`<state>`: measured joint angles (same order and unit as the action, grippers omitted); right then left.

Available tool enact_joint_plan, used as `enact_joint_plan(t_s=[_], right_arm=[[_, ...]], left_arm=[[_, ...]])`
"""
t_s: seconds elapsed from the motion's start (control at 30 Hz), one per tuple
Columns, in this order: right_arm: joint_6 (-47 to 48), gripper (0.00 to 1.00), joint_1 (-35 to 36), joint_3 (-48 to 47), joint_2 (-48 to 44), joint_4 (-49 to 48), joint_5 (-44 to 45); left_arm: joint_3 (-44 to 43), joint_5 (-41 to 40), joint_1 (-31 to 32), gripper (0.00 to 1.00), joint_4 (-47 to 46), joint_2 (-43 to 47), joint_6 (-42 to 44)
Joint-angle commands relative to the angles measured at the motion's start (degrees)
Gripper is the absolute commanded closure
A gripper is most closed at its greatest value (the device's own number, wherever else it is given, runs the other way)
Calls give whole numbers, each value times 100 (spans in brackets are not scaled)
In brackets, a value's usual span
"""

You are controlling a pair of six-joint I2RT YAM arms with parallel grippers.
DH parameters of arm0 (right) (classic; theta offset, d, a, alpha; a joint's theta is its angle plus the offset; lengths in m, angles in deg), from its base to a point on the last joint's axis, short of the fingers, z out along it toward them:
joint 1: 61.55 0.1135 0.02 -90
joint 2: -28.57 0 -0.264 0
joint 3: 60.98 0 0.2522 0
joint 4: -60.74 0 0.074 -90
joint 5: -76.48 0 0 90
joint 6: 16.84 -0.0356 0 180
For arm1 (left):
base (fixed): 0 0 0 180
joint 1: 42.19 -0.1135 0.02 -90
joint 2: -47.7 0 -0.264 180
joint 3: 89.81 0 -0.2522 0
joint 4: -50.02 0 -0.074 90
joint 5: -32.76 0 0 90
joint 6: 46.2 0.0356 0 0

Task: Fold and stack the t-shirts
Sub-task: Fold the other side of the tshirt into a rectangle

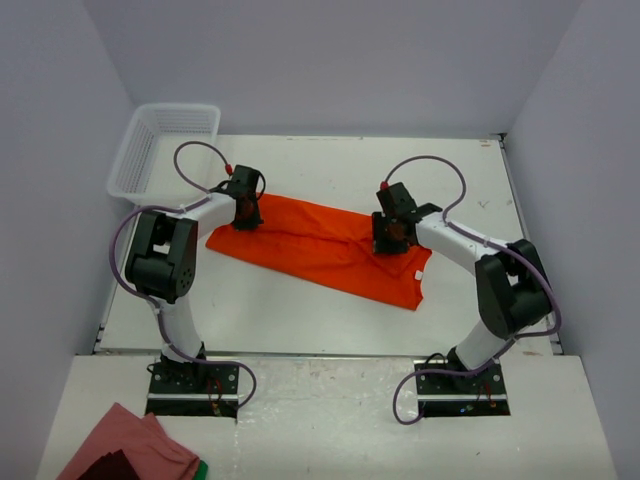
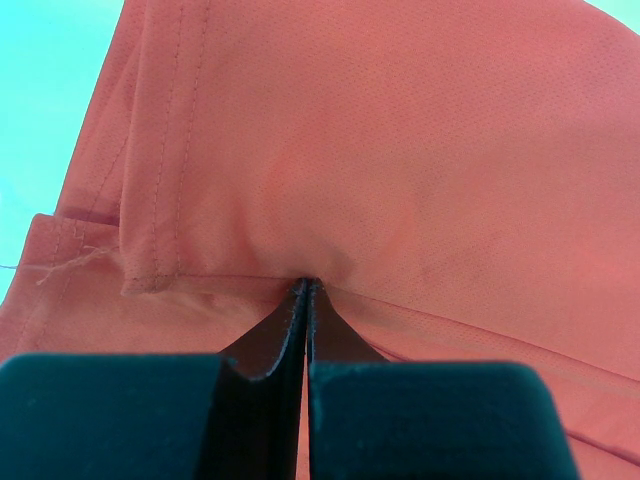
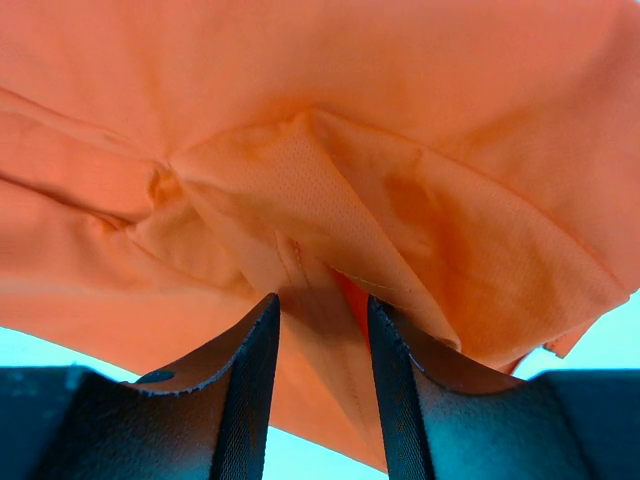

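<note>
Left tool (image 2: 306, 287): dark fingers pressed fully together, pinching a thin fold of the t-shirt (image 2: 400, 150) right at the tips, just beside a stitched hem. Right tool (image 3: 322, 300): fingers only narrowly apart with a thicker bunched fold lying between them, not yet gripped. Both tools sit near the middle of the shirt's width, along an inner folded edge, one toward each end. That is likely so the two arms can lift the edge together and carry it over for a fold. The shirt lies as a long slanted strip across the middle of the worktop (image 1: 300, 160), between the two arms. Folding is judged to be in progress, stacking not yet done. A small white tag (image 1: 418, 274) sits near the shirt's right end, too small to read. No print, brand or writing is legible anywhere. Farthest off, a white mesh basket (image 1: 165, 145) stands at the far-left corner, apart from the shirt.
</note>
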<state>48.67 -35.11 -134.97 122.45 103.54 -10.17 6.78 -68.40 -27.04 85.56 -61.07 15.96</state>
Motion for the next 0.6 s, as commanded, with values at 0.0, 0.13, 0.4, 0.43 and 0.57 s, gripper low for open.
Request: enact_joint_plan(t_s=[0.0,0.13,0.4,0.43,0.57], right_arm=[[85,58,-24,-331,173,-153,-142],[85,59,-33,-533,437,-153,-274],[129,61,-24,-762,727,-285,-555],[172,61,-33,-849,788,-267,-564],[278,61,-33,-1026,903,-311,-651]], left_arm=[[-119,-159,22,100,-148,31,103],[-128,-167,22,100,-139,31,120],[-172,-202,22,100,-121,-4,138],[-172,-194,22,100,-121,-21,129],[-181,-176,22,100,-130,-74,129]])
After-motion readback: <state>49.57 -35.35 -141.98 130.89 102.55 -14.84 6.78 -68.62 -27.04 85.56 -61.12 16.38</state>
